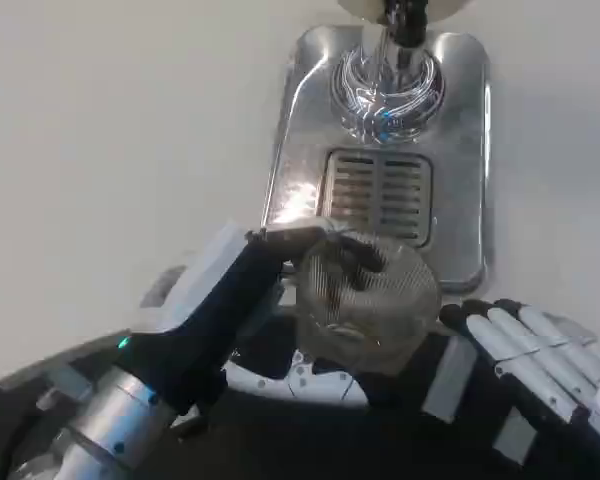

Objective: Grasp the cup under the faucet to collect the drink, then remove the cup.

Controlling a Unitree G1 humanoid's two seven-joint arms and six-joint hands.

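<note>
Head view: the left hand point(280, 262) grasps the clear ribbed plastic cup point(365, 300) from its left side. The cup stands upright, its mouth facing up, nearer the robot than the silver drip tray point(460, 150) and chrome faucet point(390, 70), which lie straight ahead beyond the hand. The right hand point(540, 350) rests just right of the cup, fingers loose and empty.

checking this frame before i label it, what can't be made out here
- Cup, head view: clear and blurred; whether it holds any drink cannot be told.
- Left hand: its fingers reach the cup's rim, but blur hides how firmly they hold.
- Right hand: lies beside the cup; contact cannot be judged, and the picture's right edge cuts it off.
- Faucet: cut off by the top edge, so its spout and any flow are unseen.
- Drip tray: glare washes out its surface.
</note>
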